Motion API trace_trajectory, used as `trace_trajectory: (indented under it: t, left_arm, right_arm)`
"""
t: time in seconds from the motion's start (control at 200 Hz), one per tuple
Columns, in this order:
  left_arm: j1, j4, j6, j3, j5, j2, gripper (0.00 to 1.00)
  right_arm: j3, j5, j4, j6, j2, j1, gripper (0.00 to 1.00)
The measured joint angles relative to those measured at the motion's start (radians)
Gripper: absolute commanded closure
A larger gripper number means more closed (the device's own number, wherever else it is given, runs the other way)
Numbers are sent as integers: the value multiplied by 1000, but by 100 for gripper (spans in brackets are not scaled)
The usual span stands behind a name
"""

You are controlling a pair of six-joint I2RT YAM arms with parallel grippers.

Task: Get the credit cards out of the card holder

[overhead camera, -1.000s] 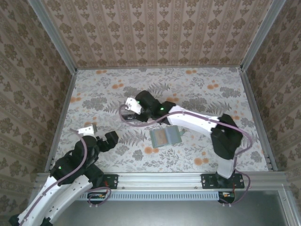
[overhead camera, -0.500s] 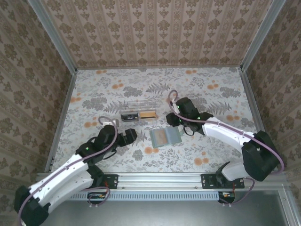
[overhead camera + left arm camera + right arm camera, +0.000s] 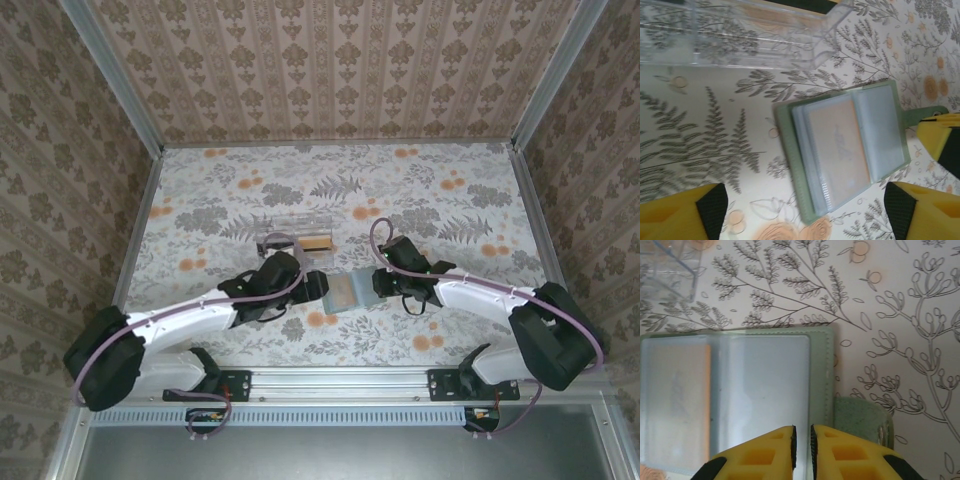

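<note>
The grey-green card holder [image 3: 350,291] lies open and flat on the flowered table. In the left wrist view its left pocket [image 3: 837,145] holds a peach credit card under clear plastic, and the right pocket [image 3: 880,132] looks pale and blank. My left gripper [image 3: 805,210] hangs open over the holder's left end, one finger on each side of it and touching nothing. My right gripper [image 3: 802,450] is over the right panel [image 3: 770,385] near its stitched edge, jaws almost together and nothing seen between them. The green strap tab [image 3: 860,420] sticks out beside it.
A clear plastic box [image 3: 298,238] with black and orange contents stands just behind the holder, close to my left arm. Its wall [image 3: 740,35] crosses the top of the left wrist view. Metal rails and papered walls bound the table.
My left arm has reached from the near left corner to the holder's left end, its jaws narrowing a little. My right arm has swung from over the clear box to the holder's right panel.
</note>
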Motion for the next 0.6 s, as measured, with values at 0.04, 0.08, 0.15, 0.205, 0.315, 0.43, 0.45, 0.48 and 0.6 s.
trace_trajectory:
  t: [0.04,0.08,0.15,0.205,0.315,0.43,0.45,0.48,0.6]
  left_arm:
    - [-3,14,0,7,6,21,20]
    - [-3,24,0,13,12,39,20]
    - [-4,39,0,18,23,68,21]
    - [-4,48,0,19,32,89,21]
    - [-4,57,0,24,47,129,22]
    - [-4,59,2,30,60,153,24]
    - [-4,60,3,32,62,157,24]
    - [-4,61,4,35,65,163,25]
    - [-3,63,9,42,77,179,28]
  right_arm:
    - [-1,11,2,3,11,0,80]
    - [-2,21,4,6,24,0,80]
    - [-9,28,14,13,51,0,80]
    - [-18,28,23,19,67,0,80]
    - [-22,28,45,38,74,11,80]
    - [-24,27,58,64,77,48,80]
    - [-24,28,60,71,77,58,80]
    - [-25,28,62,77,77,71,80]
    - [-26,28,63,108,77,114,80]
